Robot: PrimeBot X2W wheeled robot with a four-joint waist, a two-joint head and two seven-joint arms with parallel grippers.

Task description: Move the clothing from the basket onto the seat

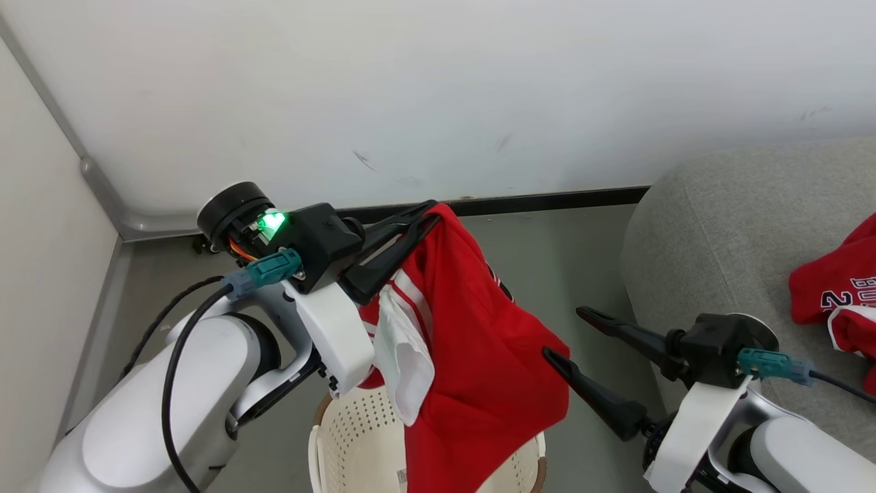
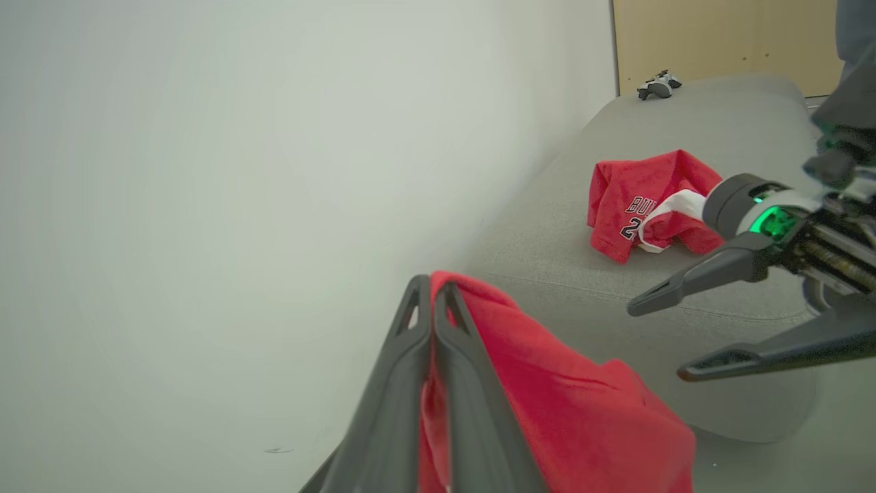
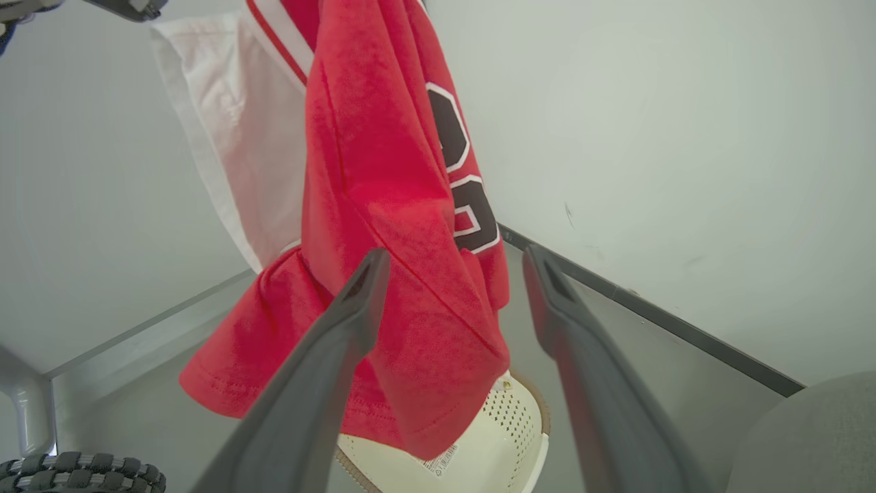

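While the left claw (image 1: pixel 432 211) is pressed fully shut on a fold of a red jersey (image 1: pixel 479 329), the garment hangs from its two dark fingers, lifted above the basket (image 1: pixel 356 424). The jersey droops in a long crumpled drape. A white inner panel and thin red-and-white striped trim show on the side nearest the left arm, and the right wrist view shows dark, white-edged numerals on the cloth. Its lower hem hangs over the basket's mouth; whether the cloth touches the rim cannot be told. The basket stands on the grey floor (image 1: pixel 561 260) near the corner of the white wall (image 1: pixel 410 82), with its perforated cream wall and a bit of brown rim showing under the cloth.

The right claw (image 1: pixel 564 333) stands wide open and holds nothing. Its fingers point toward the hanging jersey, tips just beside the cloth, between the garment and the seat (image 1: pixel 718 219). The grey seat sits to the robot's right, against the wall. A second jersey (image 1: pixel 835 281) lies crumpled on the seat cushion, red with white trim and dark lettering facing up, well apart from the held one. In the left wrist view a small grey and black object (image 2: pixel 658 83) rests on the far end of the seat.
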